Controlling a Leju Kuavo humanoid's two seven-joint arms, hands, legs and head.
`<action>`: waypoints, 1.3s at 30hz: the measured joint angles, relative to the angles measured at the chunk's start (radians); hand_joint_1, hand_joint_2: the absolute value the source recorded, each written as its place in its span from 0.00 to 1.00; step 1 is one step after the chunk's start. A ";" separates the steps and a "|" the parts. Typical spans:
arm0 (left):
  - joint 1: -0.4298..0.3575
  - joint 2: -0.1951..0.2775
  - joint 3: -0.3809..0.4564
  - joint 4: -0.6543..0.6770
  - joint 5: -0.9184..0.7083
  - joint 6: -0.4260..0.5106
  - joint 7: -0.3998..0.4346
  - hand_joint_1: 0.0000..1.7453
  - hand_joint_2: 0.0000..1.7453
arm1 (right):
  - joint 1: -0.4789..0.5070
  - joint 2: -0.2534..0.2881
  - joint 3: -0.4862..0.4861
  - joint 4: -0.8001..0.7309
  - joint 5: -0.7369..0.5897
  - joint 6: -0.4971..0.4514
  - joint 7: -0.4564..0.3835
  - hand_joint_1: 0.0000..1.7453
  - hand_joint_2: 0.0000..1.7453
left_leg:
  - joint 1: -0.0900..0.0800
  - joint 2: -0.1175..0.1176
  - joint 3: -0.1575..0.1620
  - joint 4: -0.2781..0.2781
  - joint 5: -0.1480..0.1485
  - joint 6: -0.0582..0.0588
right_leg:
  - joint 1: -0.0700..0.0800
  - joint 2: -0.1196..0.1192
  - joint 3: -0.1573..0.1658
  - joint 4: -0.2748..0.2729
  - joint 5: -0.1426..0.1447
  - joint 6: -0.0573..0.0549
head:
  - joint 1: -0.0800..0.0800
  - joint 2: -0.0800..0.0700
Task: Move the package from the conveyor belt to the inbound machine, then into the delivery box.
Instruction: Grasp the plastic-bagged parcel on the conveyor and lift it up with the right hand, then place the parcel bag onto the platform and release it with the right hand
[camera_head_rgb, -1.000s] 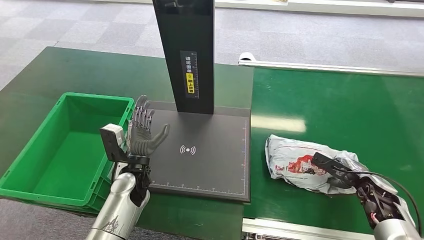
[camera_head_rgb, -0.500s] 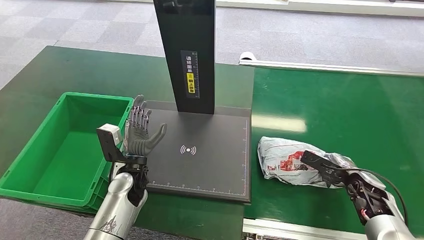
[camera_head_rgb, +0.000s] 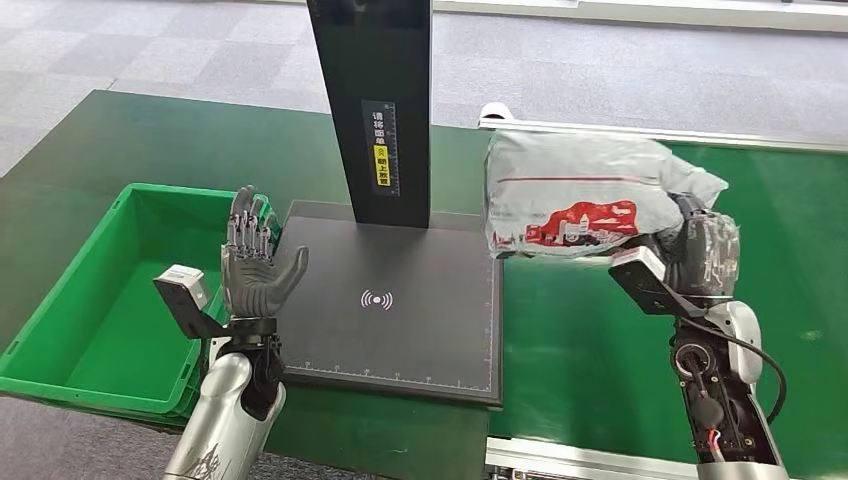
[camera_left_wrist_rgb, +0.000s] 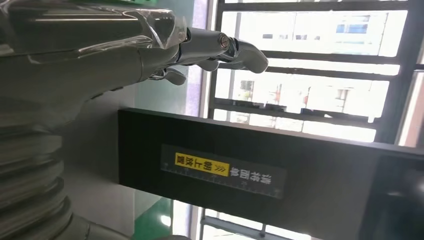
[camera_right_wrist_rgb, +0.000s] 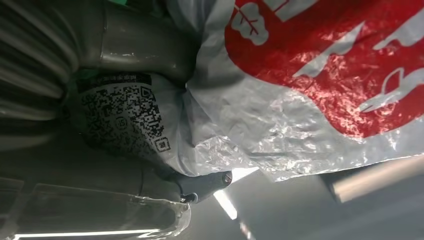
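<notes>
Over on the left sits the green delivery box (camera_head_rgb: 95, 300), open-topped, and just beside its near corner the left hand (camera_head_rgb: 252, 268) is held upright with its palm toward the middle and its fingers spread, holding nothing. Next comes the inbound machine (camera_head_rgb: 400, 310), a flat black scanning plate with a tall black post (camera_head_rgb: 372, 100) rising from its far edge. Past the plate's right edge, up in the air above the green conveyor belt (camera_head_rgb: 700, 200), is the package (camera_head_rgb: 580, 195), a grey-white plastic mailer with a red print on its side. It looks light and soft: the film is crinkled and glossy, so I would expect it to sag, shift and slide a little in the fingers instead of holding a firm shape. The right hand (camera_head_rgb: 700, 250) grips it at its right end, where the plastic bunches up; the right wrist view shows the wrinkled film and a printed code label (camera_right_wrist_rgb: 125, 117) pressed against the hand. A hold on a gathered end like that seems wise, since the flat faces offer nothing to pinch. The package's long axis runs roughly level, left to right, with its free end pointing toward the black post and overhanging the plate's right edge.
</notes>
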 joint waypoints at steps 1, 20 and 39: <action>0.004 0.000 0.000 -0.009 0.002 0.001 -0.003 0.00 1.00 | 0.008 0.008 -0.013 -0.039 -0.044 -0.028 -0.019 1.00 1.00 | 0.000 0.000 0.000 0.000 0.000 0.000 | 0.000 -0.001 0.000 0.000 0.000 0.000 | 0.000 0.000; 0.008 -0.017 -0.011 -0.083 0.057 0.104 -0.034 0.00 1.00 | 0.008 0.165 0.129 -0.328 -0.137 -0.043 -0.106 1.00 1.00 | 0.000 0.001 0.002 0.000 0.001 0.000 | 0.000 0.001 0.002 0.000 0.000 0.000 | 0.000 0.000; 0.009 -0.017 -0.009 -0.099 0.061 0.092 -0.034 0.00 1.00 | -0.006 0.191 0.208 -0.204 -0.121 -0.005 -0.089 1.00 1.00 | 0.000 0.000 0.001 0.000 0.000 0.000 | 0.000 0.000 0.001 0.000 0.000 0.000 | 0.000 0.000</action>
